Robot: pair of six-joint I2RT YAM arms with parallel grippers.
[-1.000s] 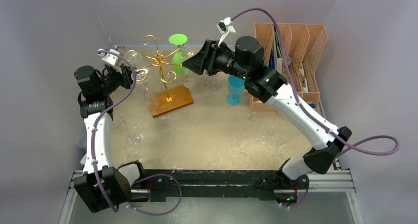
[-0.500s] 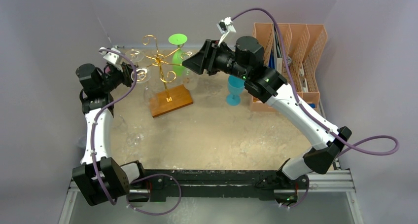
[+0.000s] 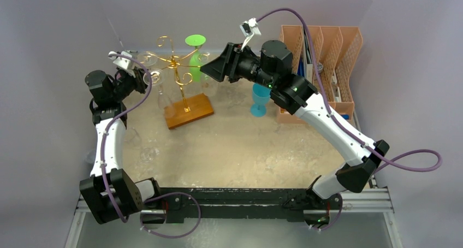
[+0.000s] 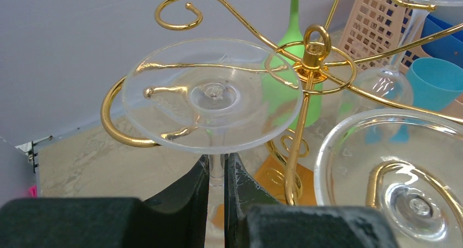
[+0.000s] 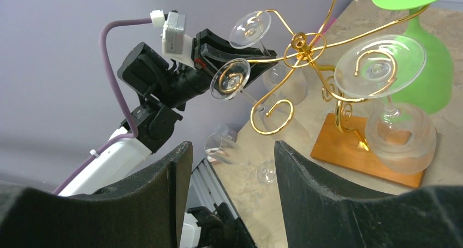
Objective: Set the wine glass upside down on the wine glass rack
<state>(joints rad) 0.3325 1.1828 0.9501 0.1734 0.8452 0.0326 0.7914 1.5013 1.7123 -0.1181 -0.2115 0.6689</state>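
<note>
Stem of the inverted wine glass (image 4: 213,95) sits pinched in the left tool (image 4: 217,174) at a curl of the wine glass rack (image 4: 314,47), right tool (image 5: 232,149) gaping empty.

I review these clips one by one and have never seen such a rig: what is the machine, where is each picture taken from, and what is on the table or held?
Two robot arms are bolted to the near edge of a table. One picture looks down from above. The other two come from a camera on each wrist. On the table stand a gold rack with a green glass hanging foot up, a blue glass and an orange organiser. The left claw is shut on the stem of a clear glass, foot up, at a rack arm. The right claw is open and empty.
</note>
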